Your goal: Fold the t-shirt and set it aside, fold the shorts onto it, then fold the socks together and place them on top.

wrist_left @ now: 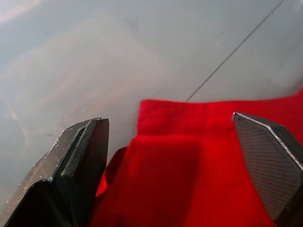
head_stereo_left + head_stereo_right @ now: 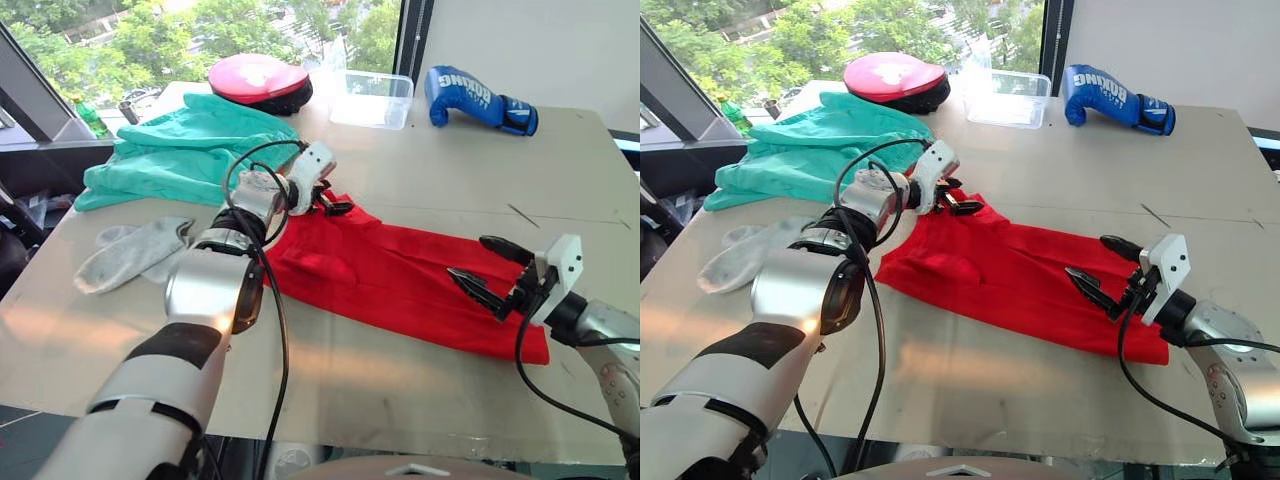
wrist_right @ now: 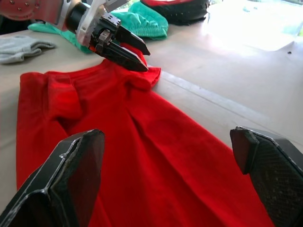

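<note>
Pincer positions suggested a fold in preparation: the left pincer (image 2: 338, 205) was held open over the far corner of the t-shirt (image 2: 400, 275), spread on the worktop (image 2: 420, 170), while the right pincer (image 2: 490, 270), also open, hovered above its opposite end.

Lying folded into a long strip on the pale table (image 2: 420, 180): the t-shirt (image 2: 400, 275). Resting to the t-shirt's left and further back, bunched: the shorts (image 2: 180, 150). Lying near the left table edge, left of the t-shirt and apart from it: the socks (image 2: 135, 252). Sitting beyond the t-shirt at the far edge: a red pad (image 2: 258, 80), a clear tub (image 2: 372, 98), a blue glove (image 2: 478, 100).
</note>
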`<state>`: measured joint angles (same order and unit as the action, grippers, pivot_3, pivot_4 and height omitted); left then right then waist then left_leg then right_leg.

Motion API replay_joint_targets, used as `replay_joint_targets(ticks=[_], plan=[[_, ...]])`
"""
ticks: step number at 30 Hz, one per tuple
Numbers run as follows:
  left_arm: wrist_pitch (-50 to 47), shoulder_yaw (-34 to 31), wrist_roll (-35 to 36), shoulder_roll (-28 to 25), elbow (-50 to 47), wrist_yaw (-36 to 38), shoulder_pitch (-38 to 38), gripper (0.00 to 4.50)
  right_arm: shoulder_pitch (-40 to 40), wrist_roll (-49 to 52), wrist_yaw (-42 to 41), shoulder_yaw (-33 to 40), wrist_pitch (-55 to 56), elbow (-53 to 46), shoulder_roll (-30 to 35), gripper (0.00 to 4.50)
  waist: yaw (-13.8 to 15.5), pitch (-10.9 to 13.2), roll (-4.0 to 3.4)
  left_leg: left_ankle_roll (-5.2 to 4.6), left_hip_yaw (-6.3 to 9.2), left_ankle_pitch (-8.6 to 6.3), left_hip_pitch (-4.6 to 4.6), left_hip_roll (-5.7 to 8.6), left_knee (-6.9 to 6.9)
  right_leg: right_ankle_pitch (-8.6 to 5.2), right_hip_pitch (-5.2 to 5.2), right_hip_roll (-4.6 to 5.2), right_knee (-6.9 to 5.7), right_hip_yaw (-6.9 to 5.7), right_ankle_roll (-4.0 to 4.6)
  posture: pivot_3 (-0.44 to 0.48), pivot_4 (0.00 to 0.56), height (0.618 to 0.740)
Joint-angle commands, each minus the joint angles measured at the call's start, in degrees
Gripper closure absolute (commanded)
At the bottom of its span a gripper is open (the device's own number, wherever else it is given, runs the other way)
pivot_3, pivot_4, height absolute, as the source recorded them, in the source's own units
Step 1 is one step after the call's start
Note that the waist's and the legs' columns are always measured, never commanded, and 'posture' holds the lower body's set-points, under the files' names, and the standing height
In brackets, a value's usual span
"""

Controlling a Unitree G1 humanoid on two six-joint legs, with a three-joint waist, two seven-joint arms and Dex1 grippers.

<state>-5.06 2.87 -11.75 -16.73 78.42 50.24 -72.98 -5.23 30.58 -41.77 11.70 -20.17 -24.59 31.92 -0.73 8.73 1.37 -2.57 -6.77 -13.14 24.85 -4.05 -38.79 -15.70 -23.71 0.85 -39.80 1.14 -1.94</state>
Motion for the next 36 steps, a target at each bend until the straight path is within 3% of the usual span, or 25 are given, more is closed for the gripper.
replay_joint_targets(ticks=[1,3,9,16,22,28,36], plan=[[0.0,1.8,-2.5,0.6,0.0,-1.0,-0.2,0.88,-1.4,0.0,0.8,1.6,2.3,-2.2,-0.7,0.0,0.0,0.0,0.0,0.0,0.0,0.0,0.0,0.01,0.0,0.0,0.0,0.0,0.0,0.0,0.0,0.0,0.15,0.735],[0.0,2.0,-3.0,1.1,0.1,-2.2,0.1,1.92,-2.6,-0.2,1.1,1.7,2.9,-2.7,-1.1,0.0,0.0,0.0,0.0,0.0,0.0,0.0,0.0,0.01,0.0,0.0,0.0,0.0,0.0,0.01,0.0,0.0,0.15,0.735],[1.0,1.9,-3.6,2.1,0.3,-4.0,0.9,4.47,-5.2,-0.2,1.9,2.0,4.0,-4.0,-1.7,0.0,0.0,0.0,0.0,0.0,0.01,0.0,-0.02,0.01,0.0,0.0,0.01,0.02,0.0,0.01,0.0,0.0,0.15,0.735],[8.6,-4.1,1.5,2.4,-0.5,-5.7,0.6,4.47,-5.9,-0.1,3.2,1.7,3.5,-5.6,-1.8,0.0,0.2,0.0,0.0,-0.01,0.02,0.0,-0.01,0.03,0.0,0.0,0.03,0.05,0.0,0.0,0.0,0.0,0.15,0.735],[16.0,-10.3,7.3,0.2,-1.6,1.4,0.7,4.47,-6.9,0.3,3.2,2.4,3.3,-6.0,-1.3,0.0,0.0,0.0,0.01,0.0,0.02,0.0,0.0,0.03,0.0,0.0,0.02,0.04,0.01,-0.01,0.0,0.0,0.15,0.735],[23.8,-8.2,5.5,-2.8,-2.4,5.1,2.9,4.47,-6.7,0.5,4.0,0.8,2.6,-6.5,-2.1,0.0,0.0,0.0,0.0,0.0,0.01,0.0,-0.03,0.02,0.0,0.0,0.03,0.03,0.0,0.0,0.0,0.0,0.15,0.735],[30.2,-5.9,4.2,-4.9,-3.2,4.7,6.7,4.47,-6.3,0.7,4.3,-1.6,1.7,-7.3,-2.7,0.0,0.1,0.0,0.0,0.0,0.01,0.0,-0.02,0.01,0.0,0.0,0.03,0.03,0.0,0.0,0.0,0.0,0.15,0.735]])
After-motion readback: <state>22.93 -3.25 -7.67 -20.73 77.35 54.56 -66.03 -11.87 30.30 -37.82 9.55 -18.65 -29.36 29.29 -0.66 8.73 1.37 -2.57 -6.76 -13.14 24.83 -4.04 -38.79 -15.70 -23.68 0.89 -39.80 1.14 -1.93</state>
